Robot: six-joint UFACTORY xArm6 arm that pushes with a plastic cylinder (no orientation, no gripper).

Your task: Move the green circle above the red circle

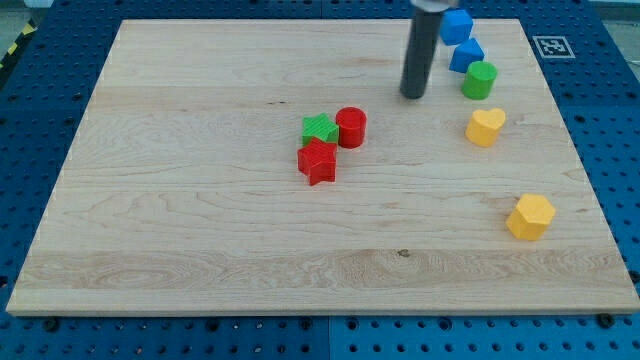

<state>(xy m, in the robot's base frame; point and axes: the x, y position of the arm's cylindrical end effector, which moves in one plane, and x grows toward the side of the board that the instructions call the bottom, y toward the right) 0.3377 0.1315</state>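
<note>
The green circle [480,79] stands near the view's top right, just below two blue blocks. The red circle [351,127] stands near the board's middle, touching a green star [319,129] on its left. My tip [413,96] rests on the board left of the green circle, with a gap between them, and up and to the right of the red circle. The rod rises straight out of the view's top.
A red star [317,161] sits below the green star. A blue cube [457,26] and a blue block [466,54] lie above the green circle. A yellow heart [485,127] sits below it. A yellow hexagon [530,216] lies at the right.
</note>
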